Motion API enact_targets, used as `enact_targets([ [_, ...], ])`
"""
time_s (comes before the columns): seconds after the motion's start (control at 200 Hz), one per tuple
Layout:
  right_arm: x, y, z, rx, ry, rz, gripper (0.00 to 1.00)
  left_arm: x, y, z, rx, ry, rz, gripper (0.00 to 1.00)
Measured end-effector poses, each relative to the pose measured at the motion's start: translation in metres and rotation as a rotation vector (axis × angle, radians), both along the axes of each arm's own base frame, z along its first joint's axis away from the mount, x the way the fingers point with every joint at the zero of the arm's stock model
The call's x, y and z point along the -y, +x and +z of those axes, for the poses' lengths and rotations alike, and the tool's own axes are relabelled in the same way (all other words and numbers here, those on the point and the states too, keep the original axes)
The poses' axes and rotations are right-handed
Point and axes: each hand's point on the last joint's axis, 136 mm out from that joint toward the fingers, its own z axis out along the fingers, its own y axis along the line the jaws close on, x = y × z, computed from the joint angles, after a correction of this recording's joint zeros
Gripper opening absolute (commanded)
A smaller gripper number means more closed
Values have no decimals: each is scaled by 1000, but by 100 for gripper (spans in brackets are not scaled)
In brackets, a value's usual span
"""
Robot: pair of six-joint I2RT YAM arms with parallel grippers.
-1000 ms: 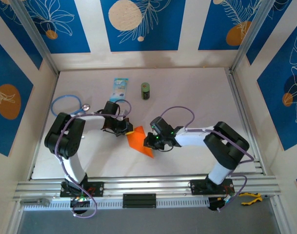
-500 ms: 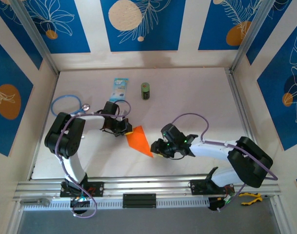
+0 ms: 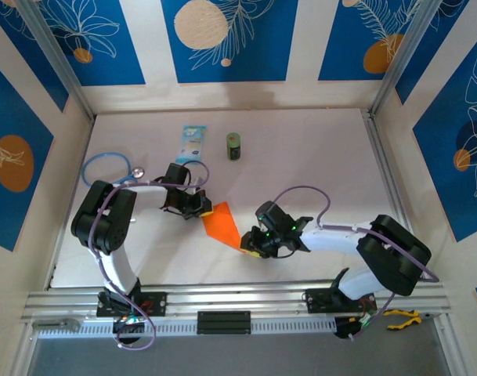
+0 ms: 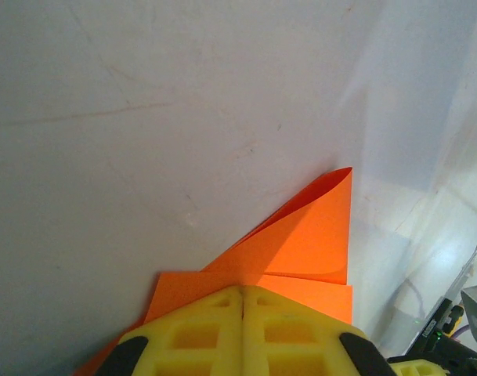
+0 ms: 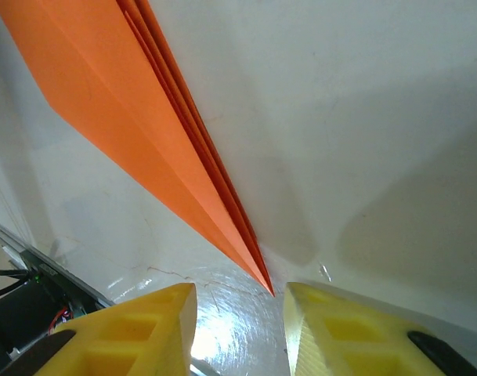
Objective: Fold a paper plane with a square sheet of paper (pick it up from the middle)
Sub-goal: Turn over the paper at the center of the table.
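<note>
no readable text, labels, numbers

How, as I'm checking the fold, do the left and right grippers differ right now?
The left gripper's fingers are shut together; the right gripper's stand apart. The left gripper sits at the paper plane's wide end, the right gripper at its pointed tip, which points into the gap. Both have yellow fingers.

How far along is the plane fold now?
Done: the orange paper plane already shows a layered, pointed dart shape. In hand: the left gripper is shut on its wide end; the right gripper stands open at the nose. Left: probably pressing creases, then release.
</note>
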Motion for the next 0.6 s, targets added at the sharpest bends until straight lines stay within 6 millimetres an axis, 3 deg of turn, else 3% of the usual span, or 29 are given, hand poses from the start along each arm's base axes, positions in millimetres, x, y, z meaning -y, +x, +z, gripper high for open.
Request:
enact_targets([
  [0.6, -8, 2, -5, -21, 27, -1, 28, 0, 0, 0, 3, -5, 0, 2],
])
